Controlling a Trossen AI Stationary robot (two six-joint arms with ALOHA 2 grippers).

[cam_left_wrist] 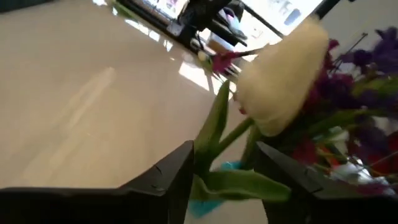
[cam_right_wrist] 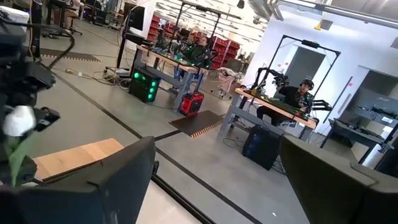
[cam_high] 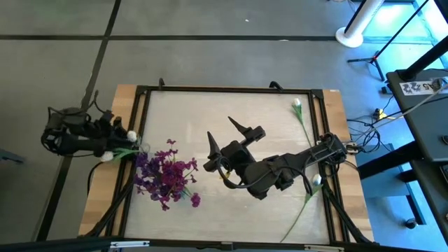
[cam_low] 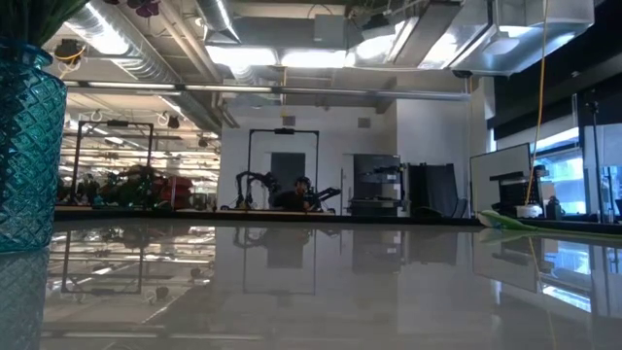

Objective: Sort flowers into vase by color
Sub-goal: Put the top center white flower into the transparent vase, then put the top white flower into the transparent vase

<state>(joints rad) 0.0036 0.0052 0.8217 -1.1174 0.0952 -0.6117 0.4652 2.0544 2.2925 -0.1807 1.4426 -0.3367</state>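
A white bud [cam_left_wrist: 283, 78] on its green stem sits between the left gripper's opening jaws at the tabletop's [cam_high: 210, 119] left edge, just beside the purple blooms [cam_high: 164, 175]. Two more white flowers [cam_high: 311, 180] lie along the right edge. The right gripper [cam_high: 227, 136] hangs spread wide over the open middle.

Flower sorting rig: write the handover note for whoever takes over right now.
Left gripper: at the table's left edge, jaws opening around a white flower by its green stem, right beside the purple flowers.
Right gripper: open, empty, hovering over mid-table.
Purple flowers: bunched together in the teal vase at left.
Done: purple appears sorted.
Left: finish letting go of the white flower; two more white stems, one at the right rear and one at the right front, lie on the table. No second vase is visible.
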